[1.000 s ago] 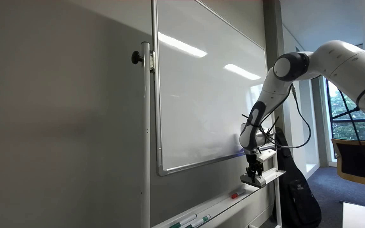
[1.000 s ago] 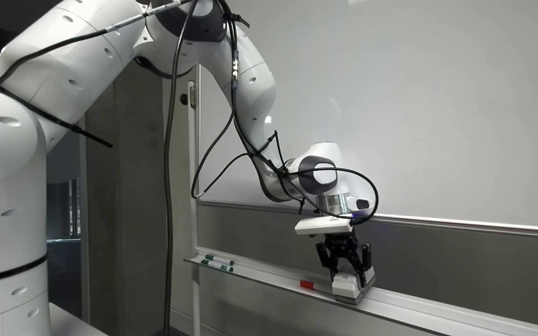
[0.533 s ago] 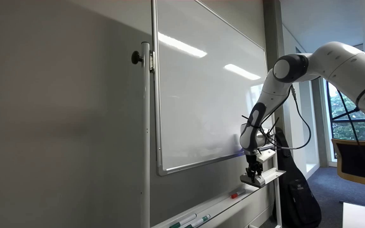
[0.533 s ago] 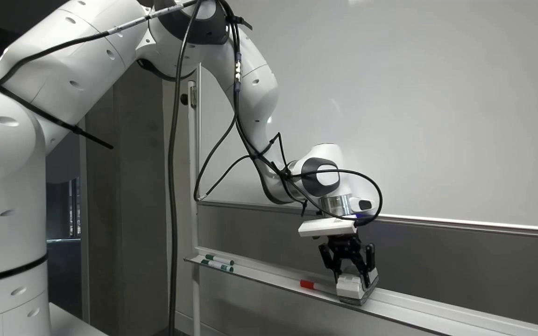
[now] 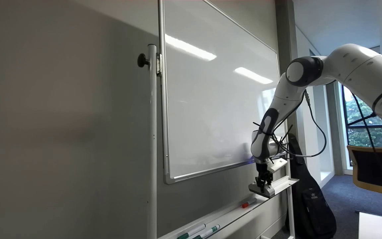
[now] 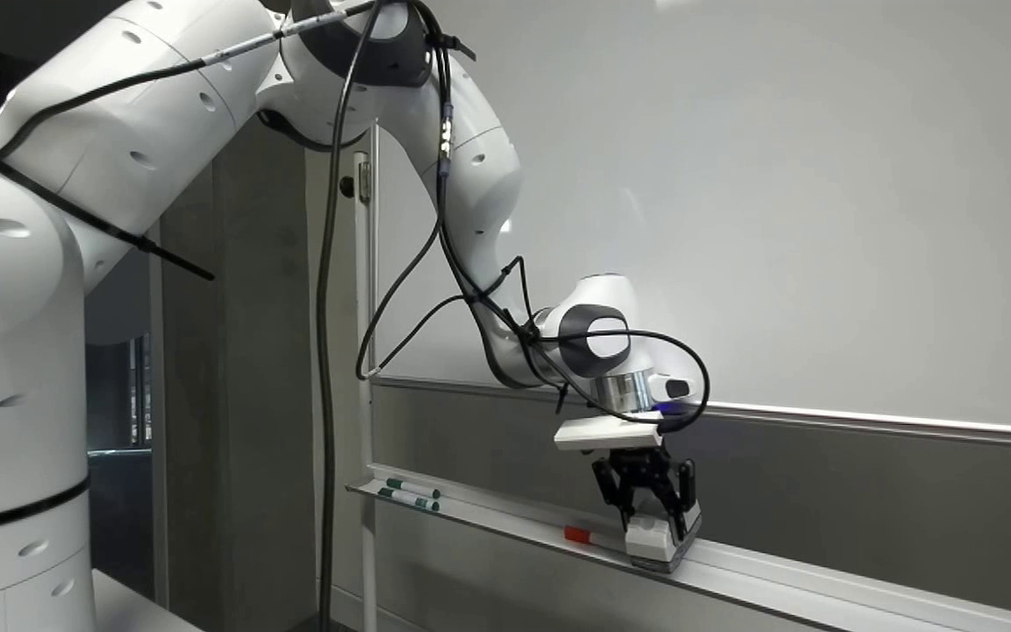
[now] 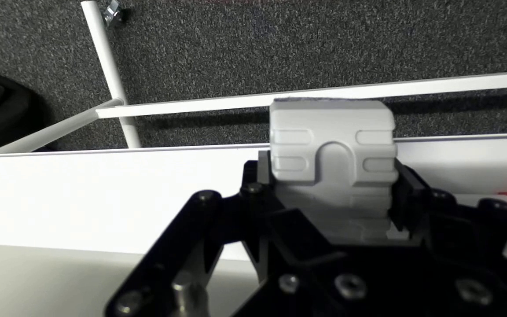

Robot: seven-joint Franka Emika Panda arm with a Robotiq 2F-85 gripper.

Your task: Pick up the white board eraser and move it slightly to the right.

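Observation:
The white board eraser (image 6: 648, 540) is a small white block with a dark underside, low over the marker tray (image 6: 760, 584) in both exterior views (image 5: 269, 190). I cannot tell whether it touches the tray. My gripper (image 6: 653, 525) comes down from above, shut across the eraser's width. In the wrist view one finger of the gripper (image 7: 335, 171) presses against each side of the eraser (image 7: 333, 121). The eraser's end there reaches past the tray's front edge. The fingers hide part of its sides, and its underside is mostly hidden.
A red-capped marker (image 6: 577, 535) lies on the tray right beside the eraser. Green-capped markers (image 6: 409, 500) lie farther along the tray. The large whiteboard (image 6: 821, 219) stands just behind the arm, its lower frame (image 6: 892, 425) close to the wrist. A cable loops round the wrist.
The gripper and eraser move together. In the view from beside the robot arm they shift slightly right, then back left and slightly down. The red-capped marker stays put.

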